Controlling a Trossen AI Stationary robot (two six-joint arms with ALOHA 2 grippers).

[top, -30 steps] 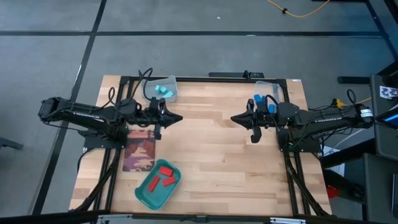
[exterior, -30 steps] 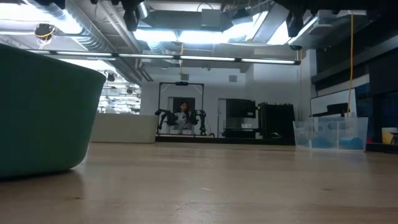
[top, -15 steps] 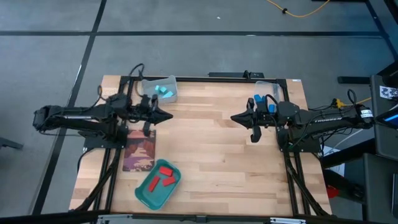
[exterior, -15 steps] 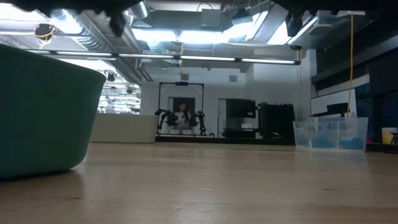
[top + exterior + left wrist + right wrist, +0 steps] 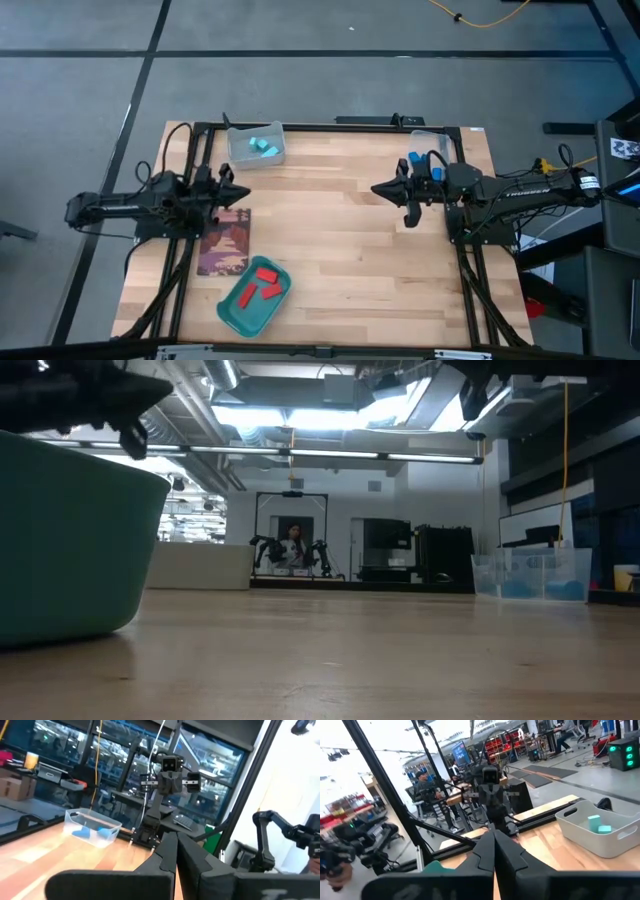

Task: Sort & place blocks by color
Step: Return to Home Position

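**Left gripper and right gripper closed on nothing; sorting looks done**

Both pairs of fingers are pressed together, as each wrist view shows. One gripper hangs near the left edge of the table, the other right of centre. Red blocks lie in the teal tray, light cyan blocks in the grey bin, and dark blue blocks in the clear bin, partly under the right arm. One risk: an arm folding home too low could clip a bin and spill sorted blocks.
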